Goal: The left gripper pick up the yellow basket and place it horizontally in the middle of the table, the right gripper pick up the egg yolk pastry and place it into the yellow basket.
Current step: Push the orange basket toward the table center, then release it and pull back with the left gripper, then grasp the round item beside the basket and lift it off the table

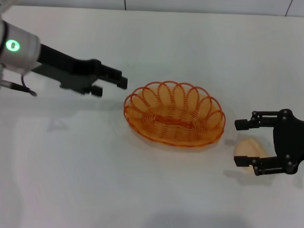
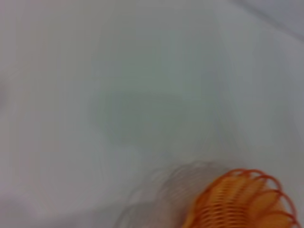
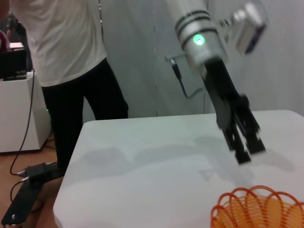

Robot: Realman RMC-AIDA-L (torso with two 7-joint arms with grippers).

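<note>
The yellow basket (image 1: 142, 101) lies level on the white table (image 1: 89, 167) near the middle, and it is empty. It also shows in the left wrist view (image 2: 242, 199) and the right wrist view (image 3: 259, 209). My left gripper (image 1: 113, 86) hovers just left of the basket, open and empty, apart from the rim; the right wrist view shows it (image 3: 249, 152) above the table. The egg yolk pastry (image 1: 249, 147) lies on the table to the right of the basket. My right gripper (image 1: 236, 142) is open, above the table near the pastry.
In the right wrist view a person (image 3: 66, 57) in a white shirt stands beyond the table's far left corner, next to a white cabinet (image 3: 19, 114). Cables lie on the floor there.
</note>
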